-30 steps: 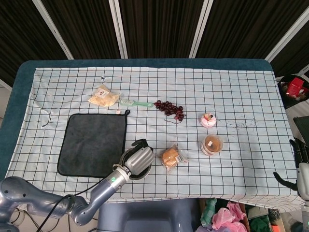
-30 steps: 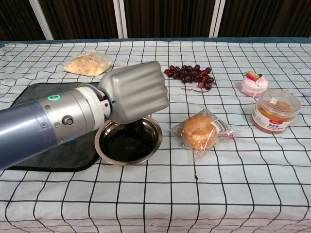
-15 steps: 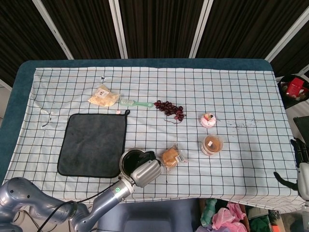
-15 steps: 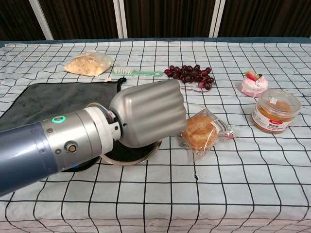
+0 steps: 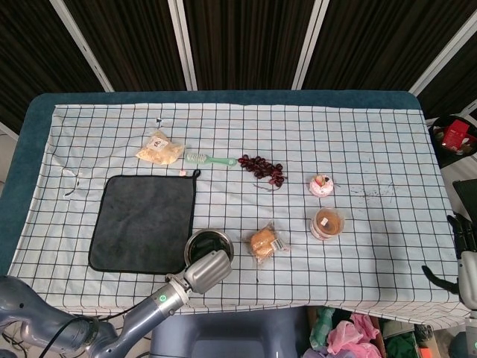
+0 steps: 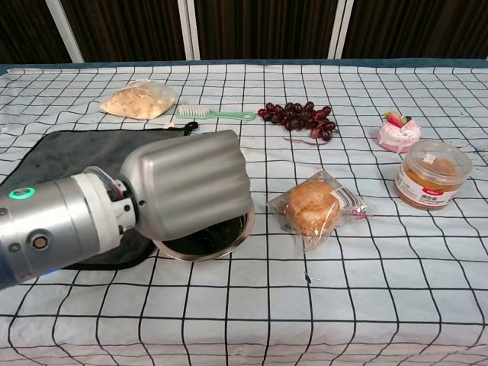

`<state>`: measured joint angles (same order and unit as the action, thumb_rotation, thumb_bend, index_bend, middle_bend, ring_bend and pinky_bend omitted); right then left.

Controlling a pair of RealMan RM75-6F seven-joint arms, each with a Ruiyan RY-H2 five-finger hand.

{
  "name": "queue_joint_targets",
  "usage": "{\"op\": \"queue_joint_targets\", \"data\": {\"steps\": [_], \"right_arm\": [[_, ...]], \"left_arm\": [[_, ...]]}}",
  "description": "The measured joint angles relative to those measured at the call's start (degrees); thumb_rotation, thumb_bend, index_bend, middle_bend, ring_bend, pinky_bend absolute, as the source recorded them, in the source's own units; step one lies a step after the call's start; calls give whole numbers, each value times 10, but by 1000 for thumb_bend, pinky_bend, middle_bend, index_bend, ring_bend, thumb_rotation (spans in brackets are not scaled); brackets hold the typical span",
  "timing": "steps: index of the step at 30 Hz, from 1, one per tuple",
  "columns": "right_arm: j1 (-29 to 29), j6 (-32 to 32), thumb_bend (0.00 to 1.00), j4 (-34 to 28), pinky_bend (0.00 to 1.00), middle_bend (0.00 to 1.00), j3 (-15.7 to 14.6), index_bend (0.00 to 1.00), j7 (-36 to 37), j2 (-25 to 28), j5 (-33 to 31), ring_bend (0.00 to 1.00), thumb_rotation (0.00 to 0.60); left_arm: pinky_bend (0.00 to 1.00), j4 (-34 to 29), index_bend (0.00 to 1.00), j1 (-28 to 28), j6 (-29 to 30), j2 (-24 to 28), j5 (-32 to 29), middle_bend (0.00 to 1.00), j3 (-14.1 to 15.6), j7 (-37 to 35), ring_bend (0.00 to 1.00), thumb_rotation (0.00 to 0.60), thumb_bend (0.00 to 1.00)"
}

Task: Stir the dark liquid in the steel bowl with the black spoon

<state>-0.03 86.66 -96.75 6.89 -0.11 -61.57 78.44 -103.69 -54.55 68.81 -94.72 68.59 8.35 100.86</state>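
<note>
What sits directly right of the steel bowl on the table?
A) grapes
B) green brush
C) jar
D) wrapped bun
D: the wrapped bun lies just right of the steel bowl; the grapes and green brush are farther back, and the jar is far right.

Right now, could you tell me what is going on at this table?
The robot's left hand, fingers curled in, hangs over the near edge of the steel bowl of dark liquid, beside the dark cloth. The pictures do not show a black spoon, so I cannot tell whether the hand holds one. The right hand waits at the table's far right edge, touching nothing.
</note>
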Motion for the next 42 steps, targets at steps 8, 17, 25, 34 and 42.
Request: {"op": "queue_joint_targets", "data": {"steps": [8, 17, 25, 34, 42], "right_arm": [[1, -3, 114, 0, 217, 8, -2, 32, -4, -1, 0, 62, 600], [1, -3, 114, 1, 217, 8, -2, 32, -5, -2, -2, 62, 600], [0, -3, 115, 2, 217, 8, -1, 32, -2, 0, -3, 62, 600], [0, -2, 114, 1, 217, 8, -1, 32, -3, 0, -3, 62, 600], [1, -3, 114, 0, 217, 8, -2, 32, -4, -1, -1, 62, 600]], "left_arm": [[733, 28, 651, 5, 0, 12, -11, 971, -14, -16, 826, 600, 457], [733, 85, 651, -11, -24, -17, -27, 971, -50, -20, 826, 600, 457], [734, 117, 651, -33, -36, -61, -29, 972, -80, -18, 827, 600, 457], [736, 83, 652, -32, -40, -69, -10, 974, -62, -25, 831, 600, 456], [736, 13, 653, -9, -8, -29, -4, 975, -37, -22, 833, 600, 455]]}}
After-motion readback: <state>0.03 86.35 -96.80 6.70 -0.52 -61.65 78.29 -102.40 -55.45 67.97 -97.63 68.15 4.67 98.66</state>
